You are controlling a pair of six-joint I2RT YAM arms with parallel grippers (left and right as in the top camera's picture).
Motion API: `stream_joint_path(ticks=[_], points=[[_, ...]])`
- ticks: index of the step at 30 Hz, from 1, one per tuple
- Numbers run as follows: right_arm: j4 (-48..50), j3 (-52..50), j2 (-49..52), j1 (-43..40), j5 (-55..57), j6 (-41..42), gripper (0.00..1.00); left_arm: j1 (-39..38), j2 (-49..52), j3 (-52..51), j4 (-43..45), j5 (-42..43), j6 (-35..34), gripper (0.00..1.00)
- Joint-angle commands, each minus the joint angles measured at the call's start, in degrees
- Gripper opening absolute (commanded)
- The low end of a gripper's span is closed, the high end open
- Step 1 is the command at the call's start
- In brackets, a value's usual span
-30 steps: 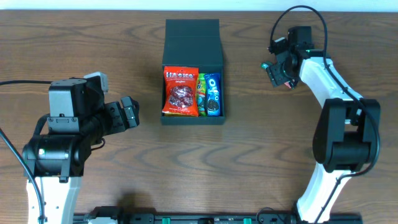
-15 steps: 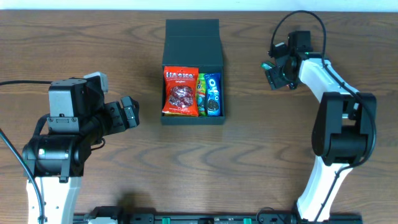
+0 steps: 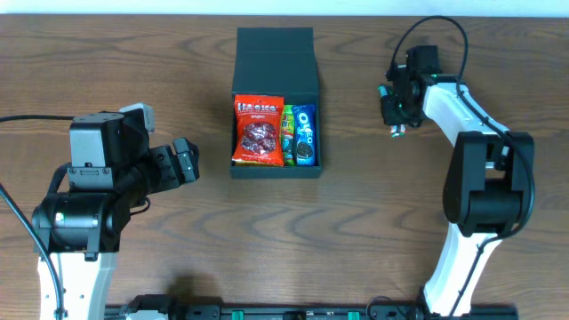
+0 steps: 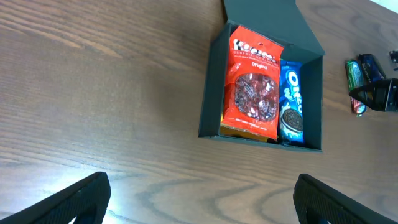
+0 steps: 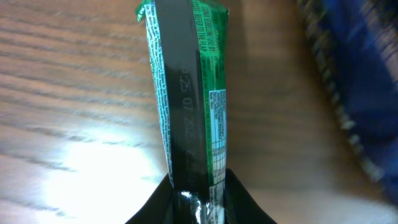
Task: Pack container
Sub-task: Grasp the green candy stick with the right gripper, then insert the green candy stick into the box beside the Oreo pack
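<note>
The container (image 3: 276,171), a dark box with its flap lid (image 3: 276,55) open at the back, sits at the table's centre. In it lie a red snack packet (image 3: 259,132), a green packet (image 3: 287,133) and a blue cookie packet (image 3: 304,133). To its right, my right gripper (image 3: 396,111) points down at the table. In the right wrist view its fingers are shut on one end of a green snack packet (image 5: 189,93) that lies on the wood. My left gripper (image 4: 202,202) stands wide open left of the box, with nothing between its fingers.
A dark blue packet (image 5: 354,81) lies right beside the green one. The left wrist view shows both, the green packet (image 4: 353,74) and the blue packet (image 4: 372,64), to the right of the container (image 4: 210,90). Bare wood surrounds the box.
My right gripper has turned more upright, come down over the green packet and closed on it. The left arm has not moved.
</note>
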Motion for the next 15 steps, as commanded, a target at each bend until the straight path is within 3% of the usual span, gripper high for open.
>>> stream_joint_path(ticks=[1,9,15], points=[[-3.4,2.9,-0.9,2.5,-7.1,7.3,0.13,-0.2,0.1,1.3,-0.3,-0.6,-0.2,0.95],[-19.8,13.1,-8.0,11.5,-11.7,17.6,0.06,-0.2,0.1,1.3,-1.1,-0.6,-0.2,0.95],[-23.1,13.8,-12.8,19.3,-11.7,28.7,0.08,-0.2,0.1,1.3,-1.7,-0.5,-0.2,0.95]])
